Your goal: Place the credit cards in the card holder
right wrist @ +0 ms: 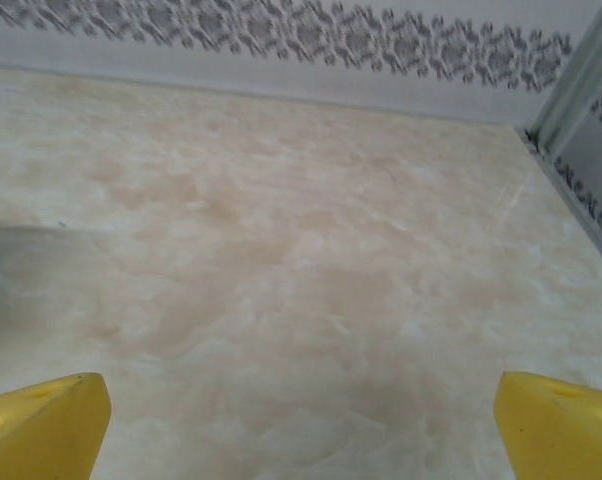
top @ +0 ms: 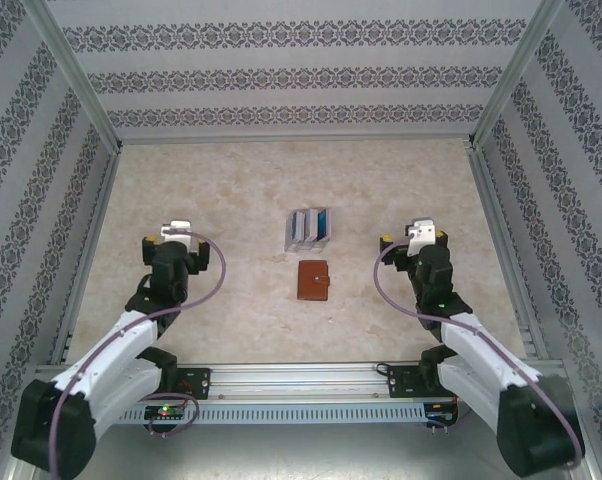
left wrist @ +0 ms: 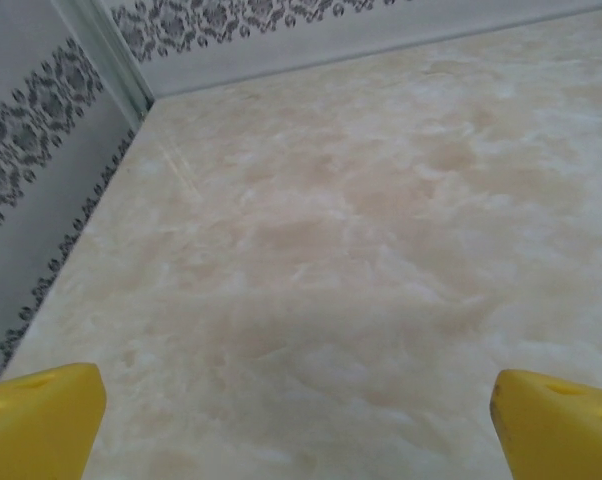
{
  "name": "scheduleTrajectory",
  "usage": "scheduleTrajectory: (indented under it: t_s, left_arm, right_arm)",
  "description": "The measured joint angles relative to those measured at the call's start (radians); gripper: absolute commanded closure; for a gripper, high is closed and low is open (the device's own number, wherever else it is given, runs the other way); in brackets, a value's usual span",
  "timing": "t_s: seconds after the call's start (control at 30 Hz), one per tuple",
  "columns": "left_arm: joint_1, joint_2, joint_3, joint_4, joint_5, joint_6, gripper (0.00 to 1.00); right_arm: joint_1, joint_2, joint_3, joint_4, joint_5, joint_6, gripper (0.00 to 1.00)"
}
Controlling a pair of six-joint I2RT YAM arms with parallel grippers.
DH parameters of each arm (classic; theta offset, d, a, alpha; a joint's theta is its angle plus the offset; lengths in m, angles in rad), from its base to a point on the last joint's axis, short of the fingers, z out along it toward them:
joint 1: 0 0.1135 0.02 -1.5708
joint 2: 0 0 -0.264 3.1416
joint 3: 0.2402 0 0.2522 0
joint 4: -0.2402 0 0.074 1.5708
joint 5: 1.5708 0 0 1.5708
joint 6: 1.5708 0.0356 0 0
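1. Left hand (top: 174,233): your wrist view shows yellow fingertips (left wrist: 36,420) spread wide over the marbled table (left wrist: 311,250), gripping nothing.
2. Centre, overhead: credit cards (top: 310,227), silver-grey and blue, side by side; closed reddish-brown card holder (top: 312,281) near them, arms' side.
3. Right hand (top: 421,233): likewise wide open, empty.
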Motion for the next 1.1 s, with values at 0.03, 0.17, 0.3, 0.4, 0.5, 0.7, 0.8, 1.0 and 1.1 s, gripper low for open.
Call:
scheduleTrajectory:
  t_s: [0.03,0.17,0.3,0.4,0.5,0.7,0.8,1.0,1.1]
  left_arm:
    - [0.032,0.049,-0.002,0.039,0.046,0.000,0.00]
    - [0.092,0.256,-0.001,0.163,0.208,0.001,0.00]
    - [0.105,0.380,0.001,0.280,0.270,-0.002,0.00]
    - [0.118,0.466,0.043,0.316,0.283,0.000,0.00]
    - [0.126,0.533,0.087,0.370,0.297,0.011,0.01]
    - [0.202,0.637,0.073,0.532,0.304,-0.014,0.00]
    - [0.214,0.649,0.055,0.554,0.300,-0.025,0.00]
    - [0.214,0.649,0.055,0.594,0.300,-0.036,0.01]
    - [0.214,0.649,0.055,0.603,0.300,-0.036,0.00]
  right_arm:
    - [-0.014,0.048,-0.006,0.037,-0.002,0.007,0.02]
    - [-0.060,0.225,-0.016,0.179,-0.039,0.013,0.02]
    - [-0.080,0.310,-0.011,0.296,-0.079,-0.007,0.02]
    - [-0.123,0.372,-0.001,0.375,-0.103,-0.011,0.02]
    - [-0.158,0.465,0.009,0.470,-0.120,-0.007,0.02]
    - [-0.168,0.586,0.061,0.497,-0.077,0.031,0.02]
    - [-0.168,0.585,0.091,0.496,-0.032,0.045,0.02]
    - [-0.161,0.585,0.113,0.488,0.008,0.046,0.02]
    - [-0.159,0.585,0.113,0.483,0.019,0.047,0.02]
